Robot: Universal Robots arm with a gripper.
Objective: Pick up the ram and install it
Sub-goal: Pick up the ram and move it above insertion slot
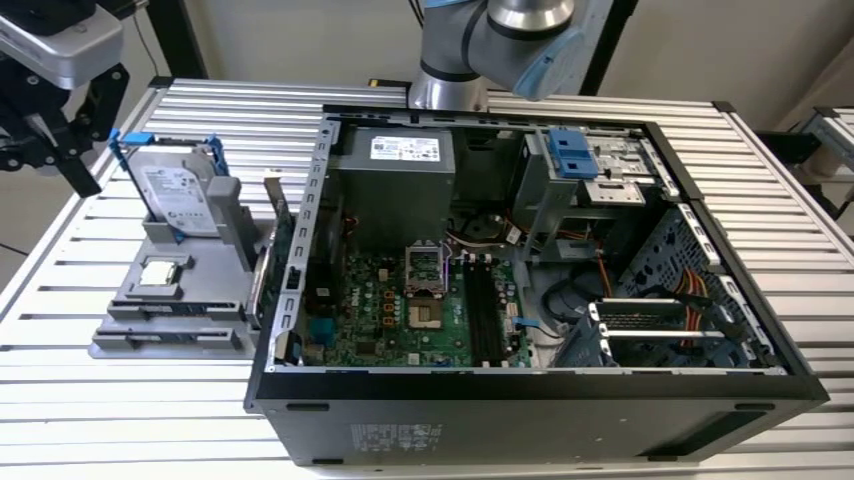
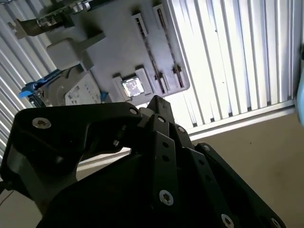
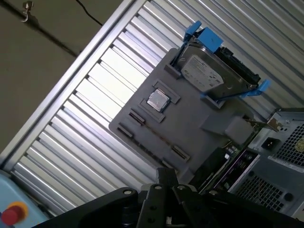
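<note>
1. Brownish and hairline-thin is all I can make out of the ram (image 3: pixel 154 137), the long narrow circuit-board stick. It looks sunk edge-up in one of the long clipped slots of the grey plastic holder block (image 3: pixel 192 124), along the block's edge farthest from its hard drive. I take that line for the stick but cannot swear to it.
2. Just beside the slots, further into the block, lies the small square silver CPU chip (image 3: pixel 157 99). Beyond the chip the silver hard drive (image 3: pixel 209 71) stands on edge in its blue frame.
3. The black gripper (image 3: pixel 166 175) hangs above the block, well apart from it, its pads seemingly pressed together on nothing.
4. Against the block's case-facing side stands a green expansion card (image 1: pixel 271 300) with a metal bracket. Past the card is the open black computer case (image 1: pixel 534 388), with black memory slots (image 1: pixel 487 310) on its board.
5. What could go wrong, to my eye:
   - So little of the stick stands proud that a grasp may slip or catch the slot's wall.
   - A pull off the vertical could wedge the stick and drag the block along.
   - A crooked approach could knock the loose chip.
   - At the case, a skewed stick would not seat.
</note>
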